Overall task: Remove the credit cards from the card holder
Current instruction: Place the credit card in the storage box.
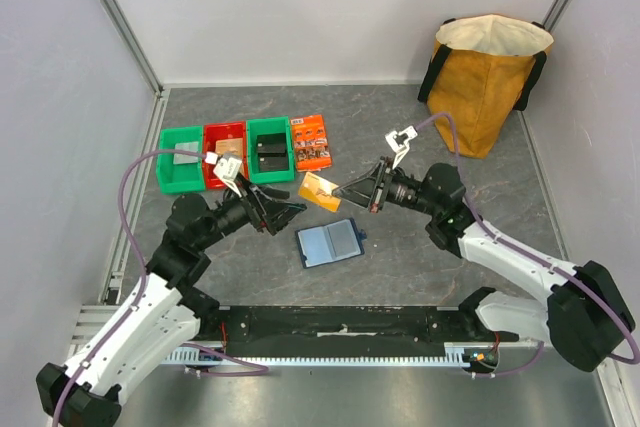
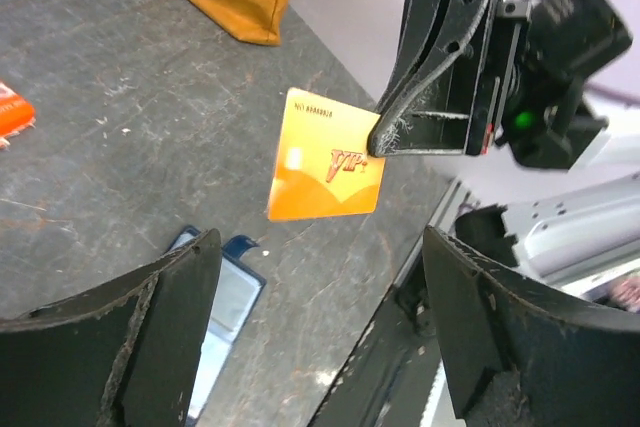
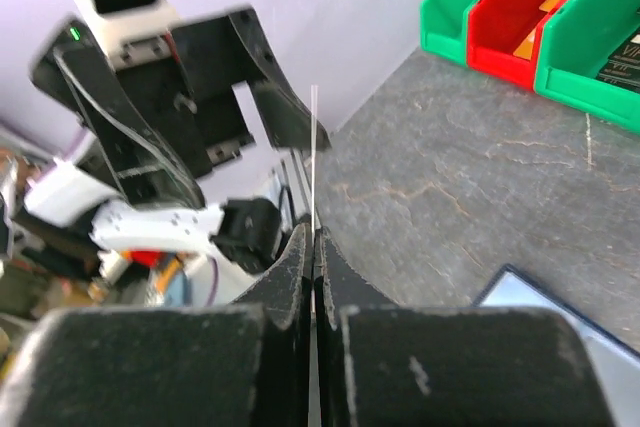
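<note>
Your right hand (image 1: 352, 190) is clamped on one short edge of the gold card (image 1: 318, 189). The wrist view shows the jaws pressed together with the card edge-on between them. The card is up in the air, clear of the desk (image 1: 420, 277), and its long axis runs out from the right fingertips toward your left hand (image 1: 292, 209).

The left hand's fingers stand wide apart on either side of the card's free end and touch nothing, so the right arm alone carries it.

The card holder (image 1: 328, 243) lies open and flat on the desk, sleeves up, just on the near side of the card and between both arms. You can't tell from here if more cards sit in the sleeves.

The next move is likely a handover to the left hand, which turns on the card's flat face being tipped, not level. There's bare desk near the holder on all sides. The bins (image 1: 225, 154) and orange packet (image 1: 311, 142) sit behind the left hand. The yellow bag (image 1: 485, 82) is well apart, back right.
</note>
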`<state>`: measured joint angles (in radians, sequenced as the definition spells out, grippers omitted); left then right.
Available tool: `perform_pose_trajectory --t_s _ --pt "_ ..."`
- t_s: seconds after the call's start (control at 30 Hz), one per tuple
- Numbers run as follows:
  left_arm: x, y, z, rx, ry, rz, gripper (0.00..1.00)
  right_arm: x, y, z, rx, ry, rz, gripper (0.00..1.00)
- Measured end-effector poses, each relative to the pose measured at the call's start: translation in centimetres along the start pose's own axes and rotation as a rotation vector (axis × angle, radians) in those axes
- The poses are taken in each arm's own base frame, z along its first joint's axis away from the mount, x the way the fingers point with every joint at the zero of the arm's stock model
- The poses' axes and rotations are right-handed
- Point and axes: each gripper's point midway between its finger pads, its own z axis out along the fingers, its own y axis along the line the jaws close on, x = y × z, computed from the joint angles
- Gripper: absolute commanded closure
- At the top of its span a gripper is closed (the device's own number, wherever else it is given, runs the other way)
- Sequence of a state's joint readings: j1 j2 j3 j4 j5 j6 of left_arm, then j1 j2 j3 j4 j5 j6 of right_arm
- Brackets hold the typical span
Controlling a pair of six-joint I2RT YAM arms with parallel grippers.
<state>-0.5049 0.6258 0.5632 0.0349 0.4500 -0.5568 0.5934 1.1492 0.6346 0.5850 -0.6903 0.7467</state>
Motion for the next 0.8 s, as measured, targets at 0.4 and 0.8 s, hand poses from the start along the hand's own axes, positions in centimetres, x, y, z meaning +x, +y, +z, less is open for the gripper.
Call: perform_pose_trajectory --t_s 0.4,0.8 --pt "0.5 0.6 1.8 0.031 -0.142 -0.308 0.24 -1.8 2.5 1.6 -0.010 -0.281 0.213 1.00" --pt "-0.8 -1.8 2.8 0.115 -0.224 -0.381 0.63 -1.0 2.1 2.6 0.009 -0.325 0.275 1.00"
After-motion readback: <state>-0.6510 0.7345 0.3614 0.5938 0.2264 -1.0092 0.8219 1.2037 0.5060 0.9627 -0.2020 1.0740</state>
